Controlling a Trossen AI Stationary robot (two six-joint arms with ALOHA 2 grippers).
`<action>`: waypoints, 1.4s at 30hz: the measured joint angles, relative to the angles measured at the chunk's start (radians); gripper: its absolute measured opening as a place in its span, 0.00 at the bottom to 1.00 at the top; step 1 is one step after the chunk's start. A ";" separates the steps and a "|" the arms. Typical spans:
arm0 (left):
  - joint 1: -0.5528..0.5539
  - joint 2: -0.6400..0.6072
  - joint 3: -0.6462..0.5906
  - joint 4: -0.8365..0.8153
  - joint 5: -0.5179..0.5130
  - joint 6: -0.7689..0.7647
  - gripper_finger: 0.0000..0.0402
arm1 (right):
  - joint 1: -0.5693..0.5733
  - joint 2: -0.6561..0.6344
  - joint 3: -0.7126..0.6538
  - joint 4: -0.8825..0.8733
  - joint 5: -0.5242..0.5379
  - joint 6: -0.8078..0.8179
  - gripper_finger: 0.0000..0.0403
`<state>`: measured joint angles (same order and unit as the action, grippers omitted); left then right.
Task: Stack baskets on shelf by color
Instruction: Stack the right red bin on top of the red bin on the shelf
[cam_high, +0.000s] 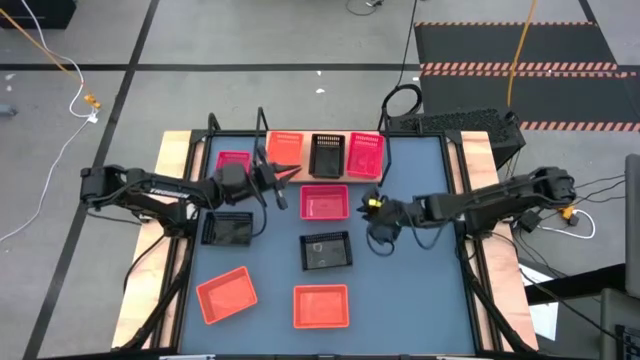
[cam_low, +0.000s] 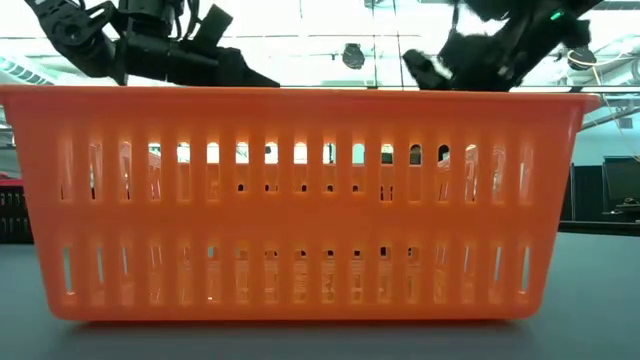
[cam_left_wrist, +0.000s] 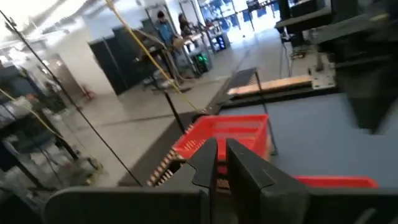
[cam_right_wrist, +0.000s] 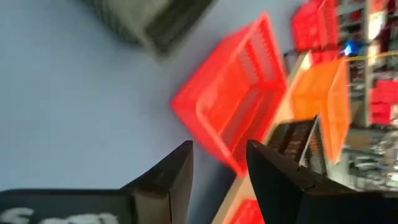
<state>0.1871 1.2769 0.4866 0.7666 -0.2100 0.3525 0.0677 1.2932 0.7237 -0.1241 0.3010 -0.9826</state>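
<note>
The wooden shelf (cam_high: 345, 182) at the table's far side carries an orange basket (cam_high: 285, 148), a black one (cam_high: 326, 155) and a pink one, with another pink one (cam_high: 365, 155) on the table just left of it. My left gripper (cam_high: 290, 178) hovers just in front of the orange basket (cam_left_wrist: 224, 140), pointing level to the right, fingers shut (cam_left_wrist: 221, 165) with nothing between them. A third pink basket (cam_high: 324, 202) rests flat on the table below the shelf. My right gripper (cam_high: 372, 205) stands open just right of it, slanting down toward its near corner (cam_right_wrist: 227, 158) without touching.
Two black baskets (cam_high: 228, 229) (cam_high: 326, 250) sit mid-table. Two orange baskets (cam_high: 226, 294) (cam_high: 321, 305) lie near the front edge; one (cam_low: 300, 200) fills the low view. The shelf's black wire frame (cam_left_wrist: 177, 115) rises beside the orange basket.
</note>
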 joint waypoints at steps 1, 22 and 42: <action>-0.006 0.001 0.000 -0.008 0.000 -0.016 0.09 | -0.027 0.008 0.004 -0.009 -0.024 -0.019 0.35; -0.160 0.000 0.000 -0.120 -0.156 -0.097 0.09 | -0.217 0.386 0.152 0.090 -0.123 -0.463 0.35; -0.259 -0.004 0.000 -0.283 -0.244 -0.119 0.09 | -0.037 0.176 0.192 0.092 -0.284 -0.180 0.01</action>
<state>-0.0719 1.2732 0.4862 0.4835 -0.4543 0.2336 0.0308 1.4696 0.9157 -0.0319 0.0174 -1.1624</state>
